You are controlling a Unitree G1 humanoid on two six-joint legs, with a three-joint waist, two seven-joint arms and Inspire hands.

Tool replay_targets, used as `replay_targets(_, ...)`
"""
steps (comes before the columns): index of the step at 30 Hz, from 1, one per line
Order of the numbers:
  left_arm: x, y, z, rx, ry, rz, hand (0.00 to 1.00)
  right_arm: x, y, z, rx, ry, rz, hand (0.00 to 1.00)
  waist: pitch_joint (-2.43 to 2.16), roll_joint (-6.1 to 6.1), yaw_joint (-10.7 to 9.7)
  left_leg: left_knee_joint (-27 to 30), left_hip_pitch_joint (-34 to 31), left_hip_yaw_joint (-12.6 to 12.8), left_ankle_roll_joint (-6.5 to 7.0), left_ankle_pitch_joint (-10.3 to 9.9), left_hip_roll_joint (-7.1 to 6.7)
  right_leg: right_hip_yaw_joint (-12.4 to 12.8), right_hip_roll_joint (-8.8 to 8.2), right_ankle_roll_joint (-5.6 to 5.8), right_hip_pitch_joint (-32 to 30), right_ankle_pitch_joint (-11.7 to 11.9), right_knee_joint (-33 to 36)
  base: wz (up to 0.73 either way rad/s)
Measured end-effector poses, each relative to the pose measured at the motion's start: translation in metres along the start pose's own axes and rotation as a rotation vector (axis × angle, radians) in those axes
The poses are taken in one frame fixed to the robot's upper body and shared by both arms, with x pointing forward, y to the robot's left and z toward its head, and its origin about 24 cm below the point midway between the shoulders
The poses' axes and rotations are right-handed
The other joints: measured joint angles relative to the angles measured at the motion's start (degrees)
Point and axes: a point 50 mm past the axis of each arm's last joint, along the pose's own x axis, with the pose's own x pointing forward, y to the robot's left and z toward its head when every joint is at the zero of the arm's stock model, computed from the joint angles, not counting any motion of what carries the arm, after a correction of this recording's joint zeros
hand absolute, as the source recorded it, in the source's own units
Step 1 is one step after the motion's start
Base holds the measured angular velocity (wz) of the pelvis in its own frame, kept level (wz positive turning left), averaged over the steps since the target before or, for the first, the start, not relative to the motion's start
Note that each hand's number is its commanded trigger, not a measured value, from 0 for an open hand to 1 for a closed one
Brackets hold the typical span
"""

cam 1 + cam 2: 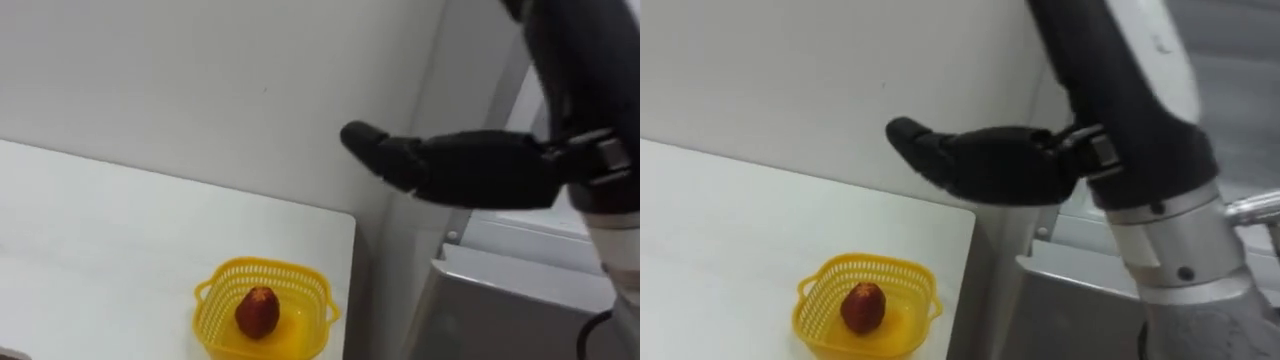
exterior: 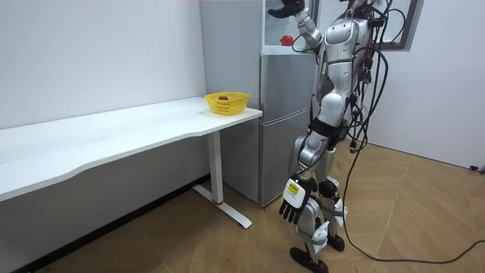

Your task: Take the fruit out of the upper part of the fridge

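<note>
Sitting on the shelf of the open upper compartment, the red item (image 2: 286,39) was not yet mine, so the retrieve itself was all left to do. My right hand (image 1: 455,168) was up at that height, just above the item in the room view, with the fingers stretched out straight and together and nothing in them. No grasp, no contact that I could make out. I stood right against the fridge (image 2: 284,121), arm raised, so the approach looked done; closing on the item, lifting it out and setting it down remained. My left hand (image 2: 292,199) hung loose by my leg, fingers relaxed and empty. Off to my left, the yellow basket (image 1: 212,318) sat at the corner of the white table (image 1: 120,240) with one red fruit (image 1: 257,312) in it, a likely spot for the drop.
</note>
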Motion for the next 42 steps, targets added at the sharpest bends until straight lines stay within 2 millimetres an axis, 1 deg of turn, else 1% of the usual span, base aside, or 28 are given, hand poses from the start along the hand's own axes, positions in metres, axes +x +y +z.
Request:
replay_targets(2,0.000,-0.004,0.000,-0.004,-0.005,-0.007,0.00,0.001,-0.010,0.002,-0.018,-0.024,-0.068,0.00,-0.12,1.03,-1.2,-0.4,0.5,0.5,0.01,0.0,0.02,0.5,-0.01,0.00,0.1,0.0,0.0,-0.11)
replay_targets(4,0.000,-0.005,-0.002,-0.018,-0.012,-0.007,0.00,0.001,-0.019,0.003,-0.044,-0.037,-0.113,0.00,-0.16,1.67,-1.4,-0.9,1.1,1.6,0.01,0.0,0.21,1.1,0.06,0.00,0.1,0.0,0.0,-0.29)
replay_targets(5,-0.001,-0.005,-0.004,-0.029,-0.013,-0.005,0.00,0.000,-0.024,0.004,-0.064,-0.046,-0.140,0.00,-0.29,1.85,-1.9,-1.3,1.4,2.2,-0.01,0.0,0.30,1.4,0.10,0.00,0.0,0.0,0.0,-0.32)
replay_targets(6,-0.001,-0.004,-0.004,-0.032,-0.016,-0.003,0.00,-0.002,-0.028,0.004,-0.078,-0.052,-0.162,0.00,-0.30,1.95,-2.5,-1.4,1.7,2.6,-0.01,0.0,0.36,1.7,0.13,0.00,0.1,0.0,0.0,-0.21)
replay_targets(9,-0.001,-0.005,-0.005,-0.034,-0.021,-0.006,0.00,-0.010,-0.038,0.003,-0.116,-0.045,-0.196,0.00,-0.39,2.03,-3.4,-1.6,2.2,3.1,-0.01,0.0,0.40,1.9,0.14,0.00,0.2,0.0,0.0,-0.12)
replay_targets(11,-0.001,-0.006,-0.005,-0.031,-0.027,-0.010,0.00,-0.016,-0.044,0.001,-0.146,-0.035,-0.226,0.00,-0.44,1.99,-4.4,-1.6,2.2,3.2,0.00,0.0,0.36,2.1,0.11,0.00,0.1,0.0,0.0,-0.10)
replay_targets(14,0.000,-0.007,-0.008,-0.033,-0.017,-0.019,0.00,-0.021,-0.050,0.000,-0.169,-0.028,-0.268,0.00,-0.42,2.01,-4.9,-1.8,2.9,4.2,0.00,0.0,0.48,3.0,0.22,0.00,0.2,0.0,0.0,-0.19)
replay_targets(16,-0.001,-0.008,-0.010,-0.034,-0.010,-0.023,0.00,-0.024,-0.050,0.000,-0.173,-0.022,-0.275,0.00,-0.37,2.01,-5.5,-1.9,3.6,4.6,-0.02,0.0,0.92,3.3,0.33,0.00,0.8,0.0,0.1,-0.14)
replay_targets(18,0.000,-0.009,-0.009,-0.033,-0.009,-0.026,0.00,-0.025,-0.052,-0.001,-0.193,-0.024,-0.281,0.00,-0.33,2.01,-5.7,-2.3,4.1,4.8,-0.07,-0.1,0.91,3.6,0.40,0.00,0.8,0.0,0.1,-0.09)
replay_targets(19,0.000,-0.009,-0.009,-0.032,-0.009,-0.026,0.00,-0.026,-0.053,-0.001,-0.199,-0.027,-0.289,0.00,-0.31,1.99,-5.8,-2.3,4.1,5.3,-0.09,-0.1,0.95,3.9,0.46,0.00,0.7,0.0,0.2,-0.18)
replay_targets(21,0.000,-0.010,-0.009,-0.027,-0.008,-0.030,0.00,-0.027,-0.055,-0.001,-0.214,-0.027,-0.301,0.00,-0.15,1.80,-5.7,-2.3,3.9,6.0,-0.10,-0.1,1.03,4.6,0.55,-0.01,0.3,0.0,0.2,-0.21)
replay_targets(24,0.000,-0.010,-0.009,-0.026,-0.008,-0.032,0.00,-0.029,-0.060,-0.005,-0.233,-0.012,-0.312,0.00,-0.06,1.63,-6.1,-2.0,3.5,6.1,-0.10,-0.1,1.02,4.7,0.57,-0.16,-0.2,0.1,0.4,-0.06)
replay_targets(26,0.000,-0.009,-0.007,-0.030,-0.002,-0.028,0.00,-0.031,-0.066,-0.016,-0.232,0.043,-0.313,0.00,0.05,1.43,-6.7,-1.8,3.3,6.1,-0.09,-0.1,1.06,4.7,0.47,-0.18,-0.4,0.1,0.4,0.00)
replay_targets(29,0.000,-0.007,-0.008,-0.029,0.002,-0.027,0.00,-0.035,-0.072,-0.031,-0.201,0.140,-0.329,0.00,0.05,1.40,-7.2,-1.8,3.2,6.2,-0.08,-0.1,1.05,4.9,0.50,-0.19,-0.4,0.1,0.3,-0.03)
replay_targets(36,0.001,-0.001,-0.002,-0.027,-0.017,-0.016,0.00,-0.045,-0.078,-0.060,-0.115,0.317,-0.318,0.00,0.01,1.36,-7.2,-1.6,2.1,6.8,-0.17,0.0,1.11,4.9,0.82,-0.33,-2.1,0.2,1.1,-0.06)
replay_targets(38,0.001,0.000,0.000,-0.026,-0.013,-0.014,0.00,-0.053,-0.079,-0.076,-0.117,0.410,-0.309,0.00,-0.09,1.07,-7.1,-1.6,2.1,6.8,-0.17,0.0,1.13,4.9,0.85,-0.33,-2.1,0.2,1.1,0.00)
replay_targets(39,0.001,0.000,0.000,-0.026,-0.013,-0.013,0.00,-0.055,-0.079,-0.079,-0.115,0.434,-0.309,0.00,-0.09,0.98,-7.1,-1.6,2.1,6.8,-0.18,0.0,1.14,4.8,0.85,-0.33,-2.1,0.2,1.1,0.00)
replay_targets(41,0.002,0.004,0.005,-0.025,-0.018,-0.005,0.00,-0.066,-0.081,-0.096,-0.105,0.531,-0.300,0.00,0.02,0.65,-6.9,-1.6,2.1,6.8,-0.18,0.0,1.21,4.8,0.87,-0.33,-2.2,0.2,1.0,0.00)
replay_targets(42,0.002,0.004,0.006,-0.025,-0.020,-0.004,0.00,-0.069,-0.081,-0.099,-0.102,0.556,-0.295,0.00,0.03,0.52,-6.9,-1.6,2.1,6.8,-0.18,0.0,1.30,4.8,0.87,-0.33,-2.2,0.2,1.0,0.00)
